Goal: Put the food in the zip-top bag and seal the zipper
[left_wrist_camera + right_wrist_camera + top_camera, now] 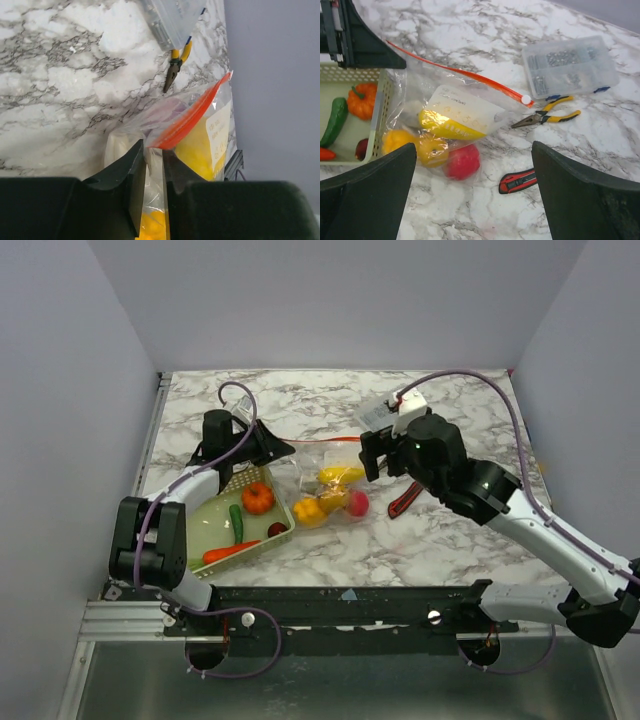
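Note:
The zip-top bag point(322, 485) lies at the table's middle with yellow, orange and red food inside; it also shows in the right wrist view point(455, 112). Its red-orange zipper point(465, 75) runs along the far edge and looks closed. My left gripper point(154, 150) is shut on the bag's plastic just below the zipper's left end point(192, 117). My right gripper point(474, 146) is open and empty, above the bag's right side. A pumpkin point(257, 498), cucumber point(236, 522), carrot point(230, 552) and a dark red piece point(277, 530) lie in the basket.
The pale green mesh basket point(205, 520) sits left of the bag. A red-and-black utility knife point(403, 502) lies right of the bag. Yellow-handled pliers point(547, 116) and a clear parts box point(567, 65) lie behind it. Grey walls enclose the table.

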Controlling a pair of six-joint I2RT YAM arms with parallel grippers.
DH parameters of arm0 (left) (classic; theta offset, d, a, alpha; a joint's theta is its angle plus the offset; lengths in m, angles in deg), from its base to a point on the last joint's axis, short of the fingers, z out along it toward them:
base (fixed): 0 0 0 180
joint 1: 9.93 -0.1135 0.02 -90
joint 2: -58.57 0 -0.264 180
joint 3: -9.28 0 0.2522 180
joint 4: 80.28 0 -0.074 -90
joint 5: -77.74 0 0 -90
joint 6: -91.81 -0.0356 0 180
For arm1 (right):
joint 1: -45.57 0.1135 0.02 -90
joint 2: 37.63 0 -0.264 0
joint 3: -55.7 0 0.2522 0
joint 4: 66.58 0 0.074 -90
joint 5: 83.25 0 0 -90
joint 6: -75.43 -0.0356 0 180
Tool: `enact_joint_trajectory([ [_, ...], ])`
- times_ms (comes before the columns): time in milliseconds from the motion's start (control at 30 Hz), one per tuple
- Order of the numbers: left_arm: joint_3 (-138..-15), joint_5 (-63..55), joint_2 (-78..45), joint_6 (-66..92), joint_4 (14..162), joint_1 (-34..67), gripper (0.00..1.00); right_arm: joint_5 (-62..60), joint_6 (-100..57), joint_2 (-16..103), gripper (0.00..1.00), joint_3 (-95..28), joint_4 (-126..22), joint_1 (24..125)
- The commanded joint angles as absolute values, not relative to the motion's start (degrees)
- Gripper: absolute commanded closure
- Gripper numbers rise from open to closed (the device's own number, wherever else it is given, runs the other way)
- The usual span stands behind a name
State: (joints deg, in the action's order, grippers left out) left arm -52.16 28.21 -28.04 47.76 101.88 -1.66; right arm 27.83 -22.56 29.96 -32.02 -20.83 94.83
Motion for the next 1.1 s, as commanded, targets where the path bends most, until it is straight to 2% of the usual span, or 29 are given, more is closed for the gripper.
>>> enact_joint_trajectory([
  [0,-56.65,23.94,-30.99,48.64,92.88,-1.05,0.74,37.35,-25.24,24.48,0.00,-33.26,-21.41,94.49],
  [133,-57.76,21.51,-29.58,46.64,90.25,-1.05,0.52,38.44,-28.74,22.02,0.00,-36.30,-16.05,94.50],
  [233,-60.04,20.25,-28.32,44.49,84.14,-1.05,0.11,38.49,-32.18,22.81,0.01,-39.70,-9.96,94.53],
  [267,-60.93,19.83,-27.76,43.85,81.41,-1.01,0.03,38.50,-32.90,22.58,0.00,-40.02,-9.04,94.44],
  [500,-63.48,12.20,-18.76,41.65,67.52,-1.05,0.01,42.47,-37.30,17.51,0.00,-38.34,-10.19,94.51],
  [700,-70.36,4.14,-10.11,37.79,52.00,-1.03,0.01,45.70,-37.77,16.40,0.00,-41.14,-8.84,94.52],
  [1067,-70.92,-5.52,20.91,32.54,62.68,-0.97,0.01,44.33,-33.07,5.53,0.01,-36.94,-16.43,94.53],
])
